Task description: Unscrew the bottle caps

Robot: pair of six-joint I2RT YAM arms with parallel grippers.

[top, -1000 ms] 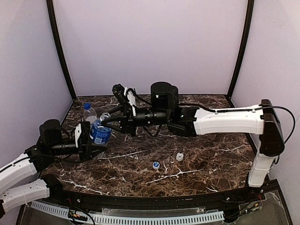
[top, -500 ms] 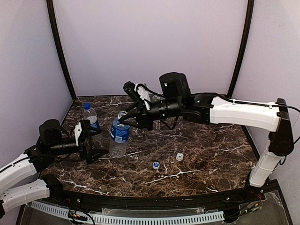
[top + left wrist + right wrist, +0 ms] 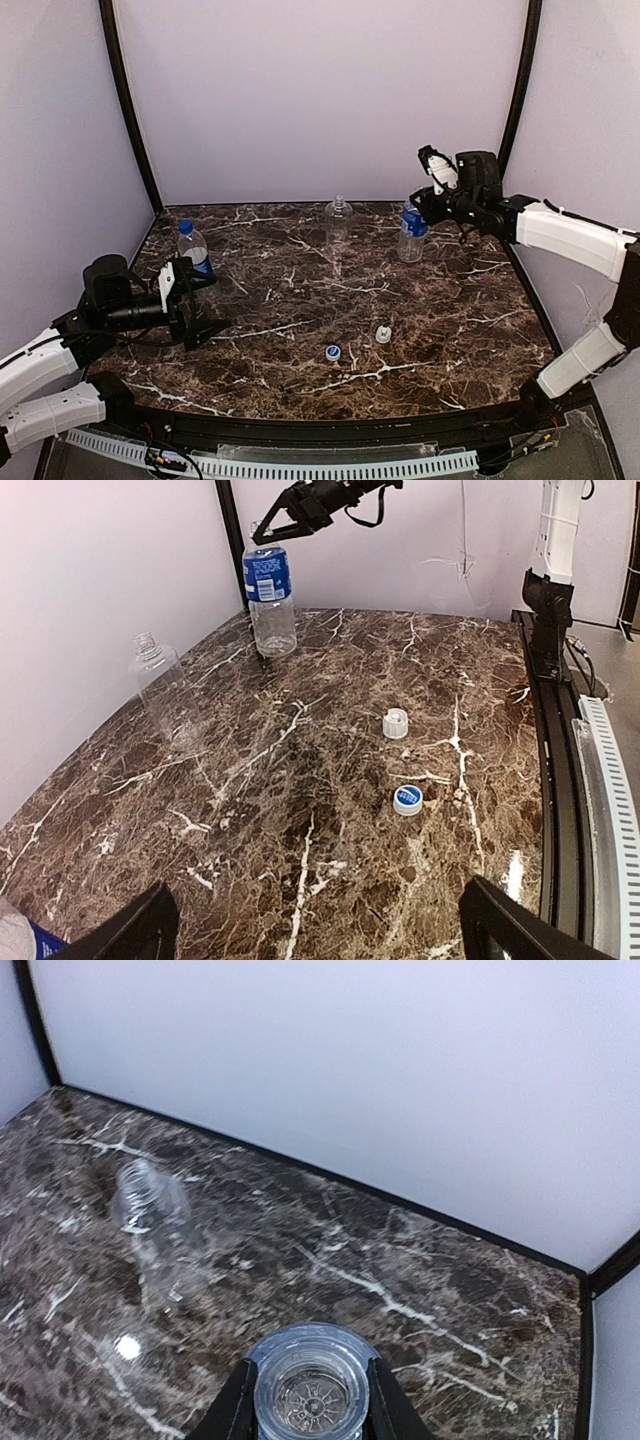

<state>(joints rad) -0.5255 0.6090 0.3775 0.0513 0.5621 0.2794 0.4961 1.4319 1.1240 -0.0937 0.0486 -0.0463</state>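
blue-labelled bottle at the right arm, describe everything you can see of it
The small clear plastic bottle with a blue label is being carried over the right back of the dark marble table, looking empty. Its cap is off; the right wrist view looks down its open neck. The fingers of the right gripper clamp that neck from both sides.

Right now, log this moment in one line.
left gripper open, empty | right gripper shut on uncapped labelled bottle | unlabelled bottle uncapped | left bottle capped | white cap, blue-white cap loose
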